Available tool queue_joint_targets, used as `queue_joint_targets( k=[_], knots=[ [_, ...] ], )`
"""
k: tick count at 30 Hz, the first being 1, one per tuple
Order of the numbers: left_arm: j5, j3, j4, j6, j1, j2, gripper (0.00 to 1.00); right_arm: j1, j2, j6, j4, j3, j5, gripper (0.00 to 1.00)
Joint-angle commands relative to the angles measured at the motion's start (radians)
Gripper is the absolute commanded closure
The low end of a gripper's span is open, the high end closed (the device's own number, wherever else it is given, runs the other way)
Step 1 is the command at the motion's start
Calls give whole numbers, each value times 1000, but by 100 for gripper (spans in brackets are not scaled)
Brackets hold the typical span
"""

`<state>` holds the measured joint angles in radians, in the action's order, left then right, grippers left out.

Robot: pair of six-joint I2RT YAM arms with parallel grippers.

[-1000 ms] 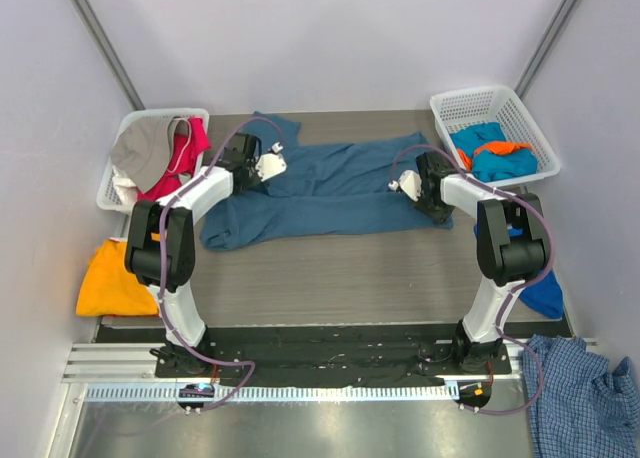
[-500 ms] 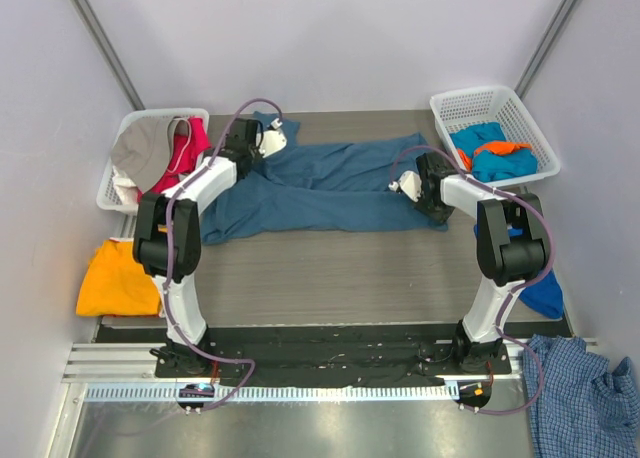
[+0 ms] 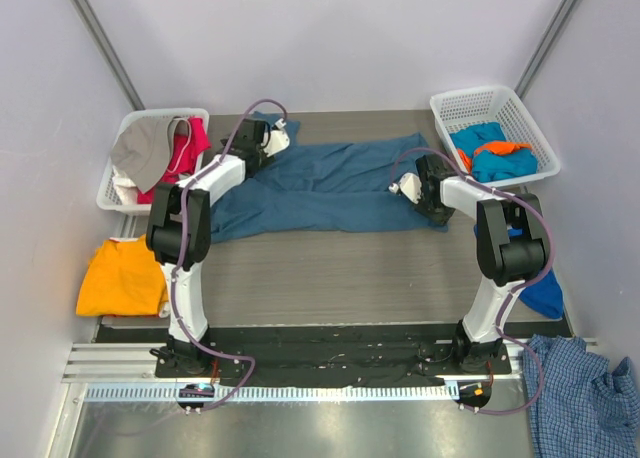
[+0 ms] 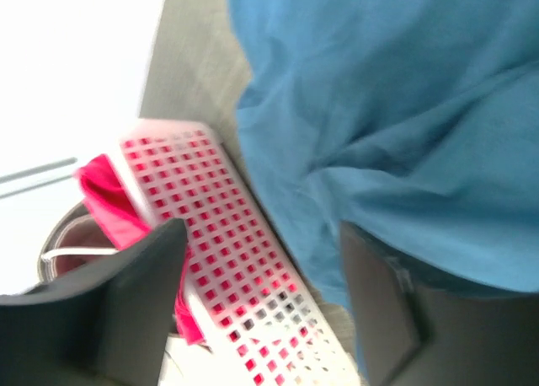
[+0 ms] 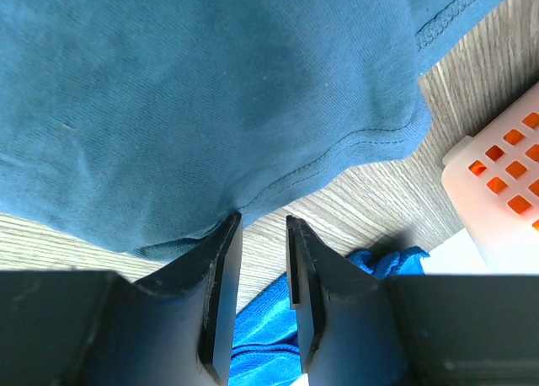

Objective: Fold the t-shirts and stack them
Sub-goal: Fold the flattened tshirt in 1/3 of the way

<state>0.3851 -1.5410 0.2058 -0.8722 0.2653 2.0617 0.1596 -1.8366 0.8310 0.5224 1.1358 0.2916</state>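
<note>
Dark teal-blue cotton tee (image 3: pixel 330 183), lrg, spread crumpled across the far half of the counter (image 3: pixel 330 268), between the two baskets; one sleeve end lies by the left tool (image 3: pixel 283 131), the opposite end under the right tool (image 3: pixel 405 186). Left tool: wrist view blurred, jaws wide apart (image 4: pixel 261 230), nothing betw. them, teal cloth (image 4: pixel 404 108) just beside one finger. Right tool (image 5: pixel 263 222): jaws narrow, gap shows bare wood, tips at the tee's hem (image 5: pixel 210 91); cannot tell whether they press on the cloth. Left basket (image 3: pixel 105 193), white mesh, far-left corner: holds a grey garment (image 3: pixel 140 148) draped over its rim and a red one (image 3: pixel 185 153), both bunched, shapes unclear. Right basket (image 3: pixel 480 91), far-right corner: turquoise tee (image 3: pixel 480 143) w/ an orange piece (image 3: pixel 512 148) on top, folds not legible. Orange tee (image 3: pixel 120 276): lies left of the counter, near the left arm. Blue cloth (image 3: pixel 545 293): right of the counter, mostly hidden behind the right arm; a scrap shows in the wrist view (image 5: pixel 269 318). Blue-and-white checked shirt (image 3: pixel 580 393): near-right corner, cut off by the frame edge.
</note>
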Motion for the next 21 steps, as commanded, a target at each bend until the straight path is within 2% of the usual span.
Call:
queue_joint_targets(
  k=[1,3,8,14,18,21],
  knots=[
    [87,2,-169,21,3,-25,17,-3,53,-23,-25,5,12,65],
    [132,13,-201,33,2,-38,13,-3,60,-27,-28,5,11,64],
    [164,59,-209,62,5,-139,10,-3,102,-49,-35,-4,7,63],
    [72,209,-8,124,15,-310,9,-2,161,-69,-36,-18,-9,60],
    [6,306,61,163,20,-417,9,0,178,-92,-33,-11,-35,56],
    [-40,363,98,183,20,-437,9,4,175,-115,-36,2,-46,54]
  ],
)
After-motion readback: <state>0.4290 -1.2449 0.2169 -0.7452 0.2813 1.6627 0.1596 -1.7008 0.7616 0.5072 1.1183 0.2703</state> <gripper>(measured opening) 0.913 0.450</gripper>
